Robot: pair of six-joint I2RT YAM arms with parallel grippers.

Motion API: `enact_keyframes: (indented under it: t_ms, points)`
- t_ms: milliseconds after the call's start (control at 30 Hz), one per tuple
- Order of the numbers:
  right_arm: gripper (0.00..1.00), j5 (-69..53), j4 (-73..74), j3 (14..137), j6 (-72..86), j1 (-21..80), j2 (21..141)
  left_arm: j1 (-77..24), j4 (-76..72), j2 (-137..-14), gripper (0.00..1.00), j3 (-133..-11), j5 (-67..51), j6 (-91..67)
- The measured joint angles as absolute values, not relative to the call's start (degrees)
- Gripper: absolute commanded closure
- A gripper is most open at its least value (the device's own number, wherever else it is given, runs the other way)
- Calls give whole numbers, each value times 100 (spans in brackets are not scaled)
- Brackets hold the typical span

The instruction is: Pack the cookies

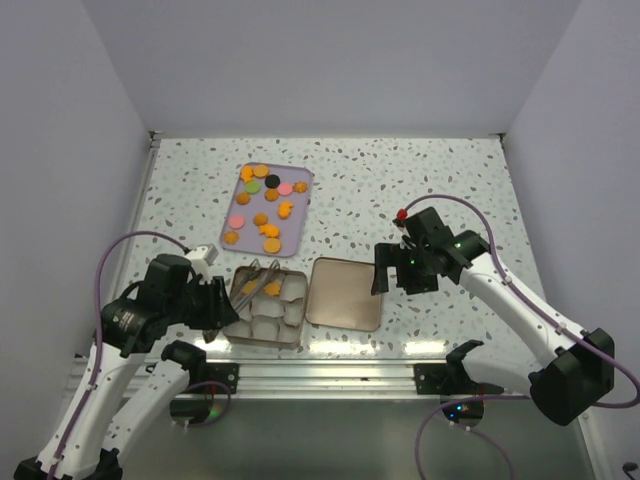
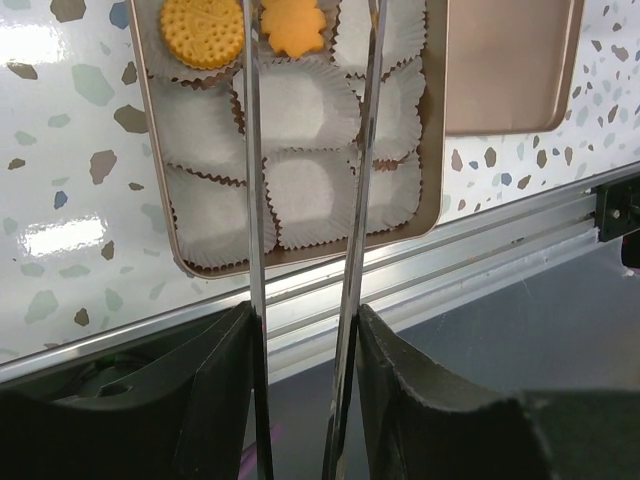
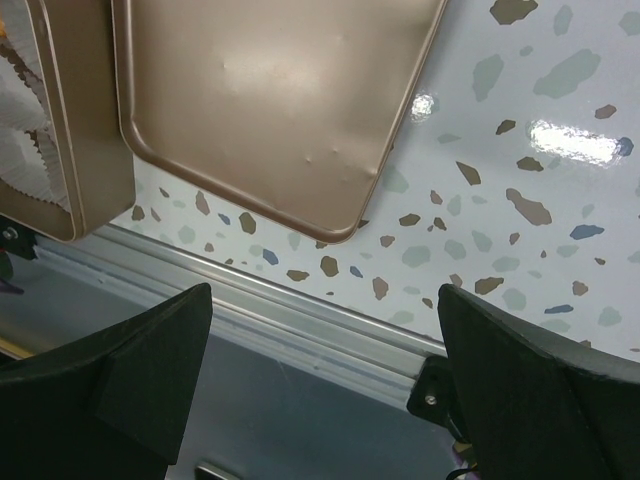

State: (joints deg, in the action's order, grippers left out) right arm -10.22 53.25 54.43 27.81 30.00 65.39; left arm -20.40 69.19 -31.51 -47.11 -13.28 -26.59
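Observation:
Most of the cookies (image 1: 265, 205), orange with a few pink, green and one black, lie on the lilac tray (image 1: 297, 228). A gold tin (image 1: 265, 344) lined with white paper cups (image 2: 300, 105) holds a round orange cookie (image 2: 200, 30) and an orange star cookie (image 2: 293, 25) in its far cups. My left gripper (image 2: 303, 350) is partly open around metal tongs (image 2: 255, 200), whose two arms stand apart over the tin with nothing between them. My right gripper (image 3: 325, 340) is open and holds nothing, just right of the tin's lid (image 3: 270, 90).
The gold lid (image 1: 345, 293) lies flat to the right of the tin. An aluminium rail (image 2: 470, 245) runs along the table's near edge. White walls close in the table at the back and both sides.

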Motion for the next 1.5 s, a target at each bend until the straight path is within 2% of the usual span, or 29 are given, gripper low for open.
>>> enact_keyframes:
  t_ms: [500, 733, 1033, 1500]
  points:
    - [1, -1007, 5319, 5524, 2779, 3011, 6641, -2040, 6794, -4058, 52, -5892, -1133, -2633]
    - [1, -974, 5339, 5572, 2735, 3011, 6637, -2040, 6436, -4995, 53, -5966, -985, -2473]
    - [1, -825, 5435, 5655, 2659, 3011, 6567, -2040, 6143, -6106, 53, -6049, -246, -2296]
    - [1, -650, 5518, 5743, 2534, 3011, 6523, -2040, 5572, -6580, 54, -6051, -255, -2263]
